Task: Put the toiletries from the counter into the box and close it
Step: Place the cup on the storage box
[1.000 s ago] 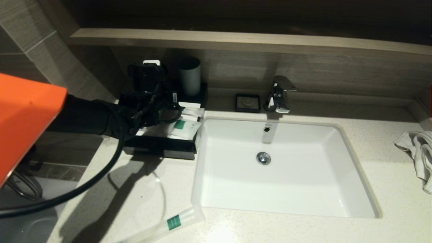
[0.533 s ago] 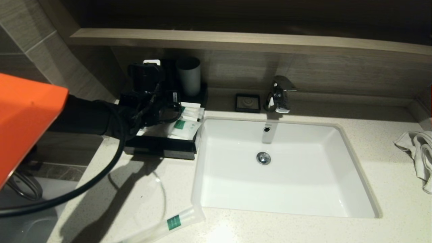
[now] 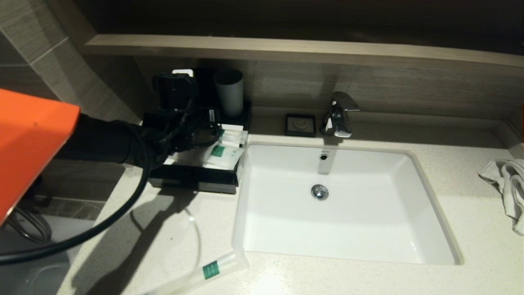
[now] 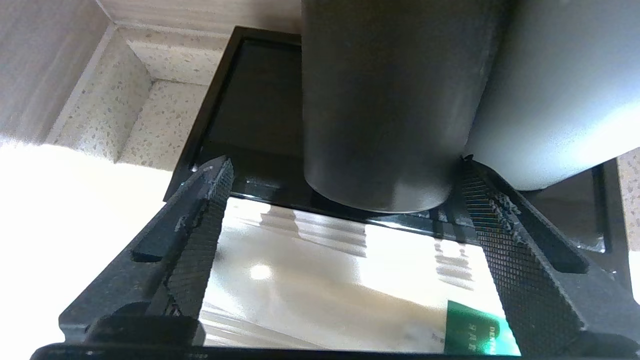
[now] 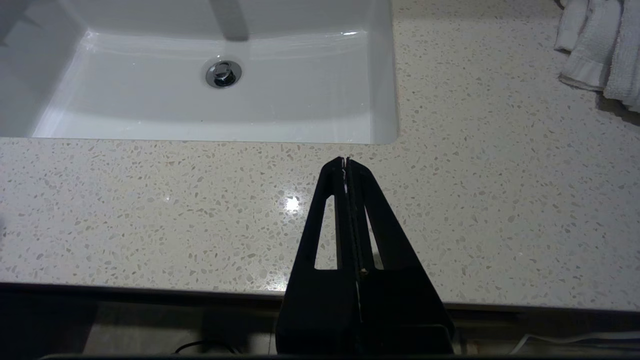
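The black box [image 3: 192,181] stands at the counter's [image 3: 163,229] back left with its front drawer pulled out. Frosted packets [image 3: 224,155] with green labels lie in the drawer. My left gripper [image 3: 203,125] hovers over the box, open and empty. In the left wrist view its fingers [image 4: 200,230] straddle a frosted packet [image 4: 320,280] and point at the black tumbler [image 4: 385,100]. One long slim packet [image 3: 206,271] lies on the counter's front edge, left of the sink. My right gripper [image 5: 346,161] is shut and empty above the counter's front edge, out of the head view.
A grey tumbler [image 3: 230,92] stands on the box's back, beside the black one. The white sink [image 3: 413,162], the faucet [image 3: 337,114] and a small black dish [image 3: 301,125] lie to the right. A white towel [image 3: 505,184] lies at the far right. A wood-look ledge [image 3: 286,47] runs above.
My left gripper has opened wider. The packet on the counter and the right arm have not moved.
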Robot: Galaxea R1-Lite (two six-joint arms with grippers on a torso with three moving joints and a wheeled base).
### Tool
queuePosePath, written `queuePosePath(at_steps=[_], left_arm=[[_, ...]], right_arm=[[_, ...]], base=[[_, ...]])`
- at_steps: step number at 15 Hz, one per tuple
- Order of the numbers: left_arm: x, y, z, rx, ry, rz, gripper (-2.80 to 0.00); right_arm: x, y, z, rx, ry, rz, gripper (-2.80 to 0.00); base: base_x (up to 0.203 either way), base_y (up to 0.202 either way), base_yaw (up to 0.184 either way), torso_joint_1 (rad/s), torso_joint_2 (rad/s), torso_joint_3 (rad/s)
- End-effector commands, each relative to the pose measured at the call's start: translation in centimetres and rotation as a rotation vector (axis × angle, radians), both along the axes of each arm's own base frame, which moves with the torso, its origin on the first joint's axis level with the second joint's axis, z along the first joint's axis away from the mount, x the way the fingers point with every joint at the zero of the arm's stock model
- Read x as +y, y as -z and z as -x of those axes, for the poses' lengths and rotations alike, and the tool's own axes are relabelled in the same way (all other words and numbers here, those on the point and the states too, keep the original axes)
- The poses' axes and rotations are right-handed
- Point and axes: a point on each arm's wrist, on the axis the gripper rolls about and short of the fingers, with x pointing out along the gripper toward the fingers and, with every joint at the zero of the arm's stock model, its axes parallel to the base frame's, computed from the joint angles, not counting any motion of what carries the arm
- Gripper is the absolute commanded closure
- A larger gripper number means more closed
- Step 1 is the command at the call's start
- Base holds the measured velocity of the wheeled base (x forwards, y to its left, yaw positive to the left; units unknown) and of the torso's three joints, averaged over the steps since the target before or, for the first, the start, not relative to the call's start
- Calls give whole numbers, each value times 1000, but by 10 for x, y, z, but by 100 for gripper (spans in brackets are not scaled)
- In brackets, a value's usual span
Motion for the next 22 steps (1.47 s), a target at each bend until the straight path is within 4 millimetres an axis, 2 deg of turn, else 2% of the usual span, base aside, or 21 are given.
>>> queuePosePath(at_steps=[1,5,15,22], left_arm=[[1,-6,3,-16,-3,8,-280],[3,-11,6,-26,-4,12,-280],[3,-8,5,-14,-5,10,-280],[14,-2,-3,7,-26,-28,-280]], right_arm=[[0,0,0,2,0,0,0],[0,0,0,2,0,0,0],[0,0,0,2,0,0,0],[0,0,0,2,0,0,0]], base=[[0,0,0,0,0,0],[0,0,0,0,0,0],[0,0,0,0,0,0],[0,0,0,0,0,0]])
